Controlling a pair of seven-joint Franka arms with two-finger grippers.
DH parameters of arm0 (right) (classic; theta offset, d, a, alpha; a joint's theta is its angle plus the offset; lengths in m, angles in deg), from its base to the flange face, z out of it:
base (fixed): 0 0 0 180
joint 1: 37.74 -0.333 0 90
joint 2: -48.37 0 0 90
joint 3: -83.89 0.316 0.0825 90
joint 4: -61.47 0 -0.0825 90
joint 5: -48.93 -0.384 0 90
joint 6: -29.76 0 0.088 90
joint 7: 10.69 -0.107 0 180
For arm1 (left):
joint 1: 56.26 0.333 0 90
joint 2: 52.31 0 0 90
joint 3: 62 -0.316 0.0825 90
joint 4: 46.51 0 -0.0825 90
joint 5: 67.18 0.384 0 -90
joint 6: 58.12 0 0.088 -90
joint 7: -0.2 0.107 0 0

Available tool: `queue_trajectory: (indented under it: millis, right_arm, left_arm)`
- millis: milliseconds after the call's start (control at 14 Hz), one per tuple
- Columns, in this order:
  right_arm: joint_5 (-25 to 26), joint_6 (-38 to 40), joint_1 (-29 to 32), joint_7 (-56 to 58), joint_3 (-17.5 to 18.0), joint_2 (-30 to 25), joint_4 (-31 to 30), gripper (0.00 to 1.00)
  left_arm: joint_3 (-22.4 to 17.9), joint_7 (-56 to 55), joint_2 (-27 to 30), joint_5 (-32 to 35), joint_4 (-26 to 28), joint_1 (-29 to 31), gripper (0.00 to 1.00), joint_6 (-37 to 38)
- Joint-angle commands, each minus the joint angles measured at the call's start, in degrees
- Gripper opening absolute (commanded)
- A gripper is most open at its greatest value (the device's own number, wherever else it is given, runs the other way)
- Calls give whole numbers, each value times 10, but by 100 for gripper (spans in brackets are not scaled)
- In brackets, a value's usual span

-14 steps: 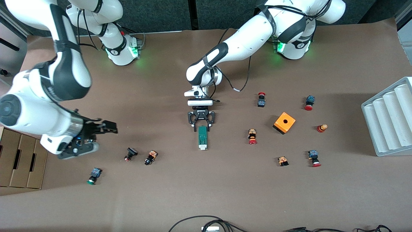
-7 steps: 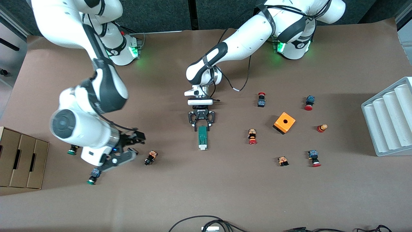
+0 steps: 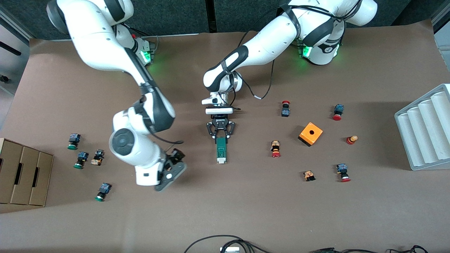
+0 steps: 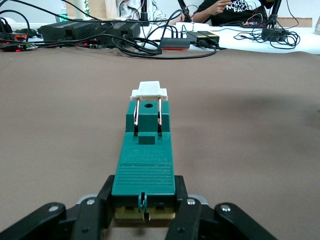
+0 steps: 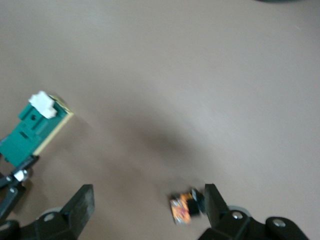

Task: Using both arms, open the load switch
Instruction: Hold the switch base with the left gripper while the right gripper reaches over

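Note:
The load switch point(image 3: 221, 150) is a narrow dark-green block with a white sliding piece point(image 3: 220, 160) at its end nearer the front camera. It lies flat mid-table. My left gripper point(image 3: 220, 137) is shut on its other end; in the left wrist view the black fingers point(image 4: 187, 215) press both sides of the green body point(image 4: 145, 165). My right gripper point(image 3: 172, 166) is open, over a small orange-and-black button point(image 5: 184, 207) that lies close to one finger point(image 5: 215, 205). The switch point(image 5: 32, 132) shows off to the side in the right wrist view.
Green-capped buttons point(image 3: 81, 160) lie toward the right arm's end by cardboard boxes point(image 3: 21, 175). Red-capped buttons point(image 3: 275, 149), an orange cube point(image 3: 310, 134) and a white ribbed tray point(image 3: 425, 126) lie toward the left arm's end. Cables point(image 3: 225, 244) cross the front edge.
My left gripper has closed on the load switch's end. My right arm has swung across the table toward the switch, uncovering several buttons near the boxes.

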State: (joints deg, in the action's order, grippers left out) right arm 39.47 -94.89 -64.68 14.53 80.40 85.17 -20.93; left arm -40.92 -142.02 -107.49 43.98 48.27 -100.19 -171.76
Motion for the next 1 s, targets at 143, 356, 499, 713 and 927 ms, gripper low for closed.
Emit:
queue_trajectory:
  millis: [143, 356, 499, 713, 927]
  right_arm:
    - [-7, -60, -54, 18, -10, 43, 22, 71]
    - [-4, -91, -67, 23, -12, 63, 22, 71]
    - [5, -105, -77, 47, -12, 77, 25, 72]
    - [7, -115, -89, 55, -11, 89, 31, 71]
    - [7, -115, -102, 54, -10, 89, 32, 62]
  left_arm:
    - [-4, -14, -6, 7, 0, -7, 39, -9]
    - [-5, -13, -6, 7, -1, -7, 40, -9]
    - [-5, -14, -6, 7, 0, -7, 40, -9]
    - [-5, -13, -6, 7, -2, -7, 40, -9]
    - [-5, -13, -6, 7, -2, -6, 40, -9]
